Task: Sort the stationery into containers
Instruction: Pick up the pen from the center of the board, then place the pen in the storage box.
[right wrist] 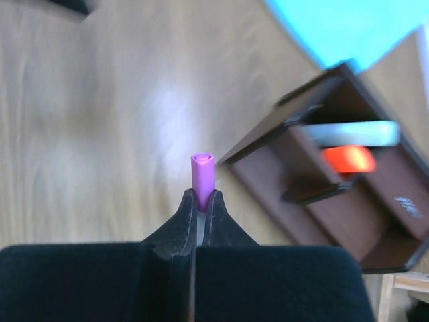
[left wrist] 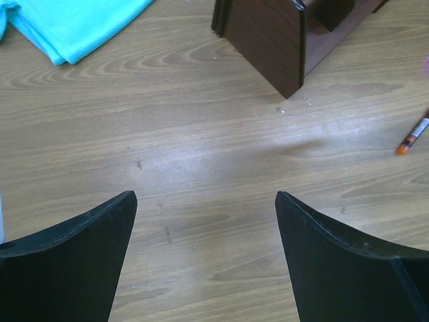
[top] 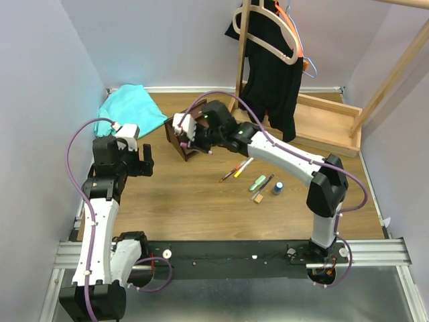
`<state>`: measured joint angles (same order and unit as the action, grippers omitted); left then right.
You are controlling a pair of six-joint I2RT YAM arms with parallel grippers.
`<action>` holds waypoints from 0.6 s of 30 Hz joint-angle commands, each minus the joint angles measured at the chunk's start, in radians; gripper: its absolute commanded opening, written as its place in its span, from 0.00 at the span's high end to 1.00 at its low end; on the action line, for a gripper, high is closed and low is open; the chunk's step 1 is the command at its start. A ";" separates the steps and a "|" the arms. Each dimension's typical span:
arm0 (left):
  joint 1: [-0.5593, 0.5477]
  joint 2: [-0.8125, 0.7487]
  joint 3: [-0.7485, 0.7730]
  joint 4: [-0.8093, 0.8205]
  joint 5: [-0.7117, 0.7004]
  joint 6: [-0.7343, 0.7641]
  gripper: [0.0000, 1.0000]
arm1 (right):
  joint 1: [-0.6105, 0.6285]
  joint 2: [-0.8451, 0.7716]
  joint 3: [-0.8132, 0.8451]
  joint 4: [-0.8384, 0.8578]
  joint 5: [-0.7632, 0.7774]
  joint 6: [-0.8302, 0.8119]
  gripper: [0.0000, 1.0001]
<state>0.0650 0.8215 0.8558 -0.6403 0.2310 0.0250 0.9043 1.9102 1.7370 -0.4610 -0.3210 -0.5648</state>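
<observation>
While right fingers (right wrist: pixel 179 227) clamp marker (right wrist: pixel 203 172), left fingers (left wrist: pixel 74 265) gape; organizer (right wrist: pixel 263 182): white item (right wrist: pixel 348 134), orange item (right wrist: pixel 347 159).

markers (top: pixel 236 169) right of organizer (top: pixel 181 148), cloth (top: pixel 131 111) left

Left hand (left wrist: pixel 204 198) hovers, fingers (left wrist: pixel 80 258) spread wide; right arm (top: pixel 288 157) reaches forward-left, right hand (right wrist: pixel 202 201) pinched tight

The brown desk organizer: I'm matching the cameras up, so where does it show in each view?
Top external: organizer upper middle, left of centre.
Left wrist: organizer at the top edge, right of centre.
Right wrist: organizer on the right side, tilted.
Shared landmark: the teal cloth shows in all three.
</observation>
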 commanded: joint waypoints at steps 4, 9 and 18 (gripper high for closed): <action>0.044 -0.013 0.009 -0.007 -0.002 -0.016 0.07 | -0.114 -0.077 -0.238 0.847 -0.156 0.298 0.99; 0.068 -0.005 -0.009 -0.024 0.013 -0.020 0.07 | -0.127 0.019 -0.191 1.116 -0.092 0.413 0.99; 0.079 -0.001 -0.023 -0.048 0.021 -0.011 0.07 | -0.140 0.234 0.001 1.223 -0.070 0.562 0.99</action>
<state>0.1310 0.8219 0.8509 -0.6613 0.2287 0.0139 0.7700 2.0529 1.6619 0.6289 -0.4099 -0.0940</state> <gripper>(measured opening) 0.931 0.023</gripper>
